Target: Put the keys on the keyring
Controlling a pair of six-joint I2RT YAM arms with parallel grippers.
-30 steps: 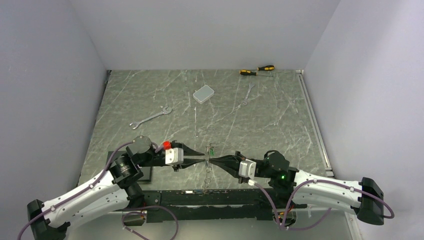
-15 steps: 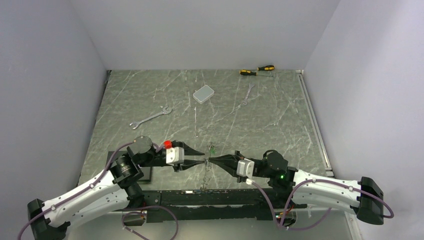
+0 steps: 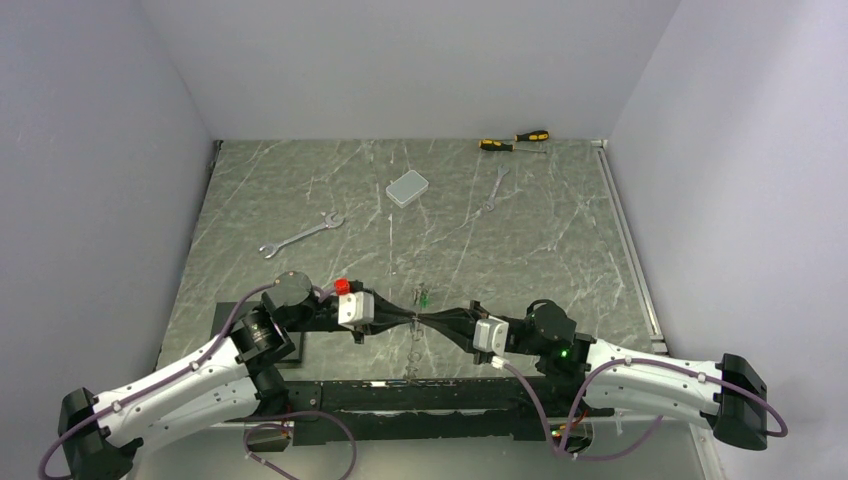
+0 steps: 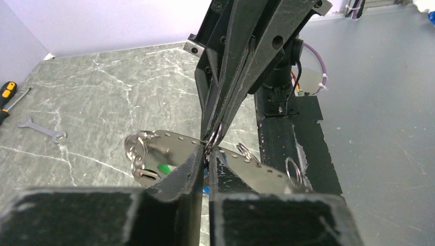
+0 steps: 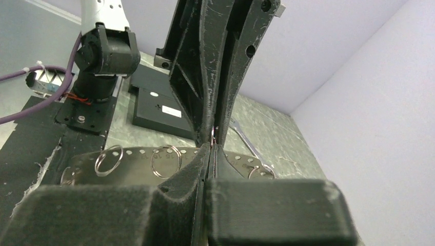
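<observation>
The keyring hangs between my two grippers; up close it is a silvery perforated strip carrying several split rings. A green key hangs at its far end. A blue key shows in the slit between my left fingers. My right gripper is shut on one small split ring at the strip's edge. My left gripper meets it tip to tip. Its jaws are closed to a thin slit on the keyring at that same ring.
Two silver wrenches, a grey box and two yellow-and-black screwdrivers lie farther back on the marbled table. A black plate sits by the left arm's base. Grey walls close in three sides.
My left gripper was slightly open half a second ago, then closed to a thin slit and edged right against the right gripper's tips. The right gripper stayed shut in place.
</observation>
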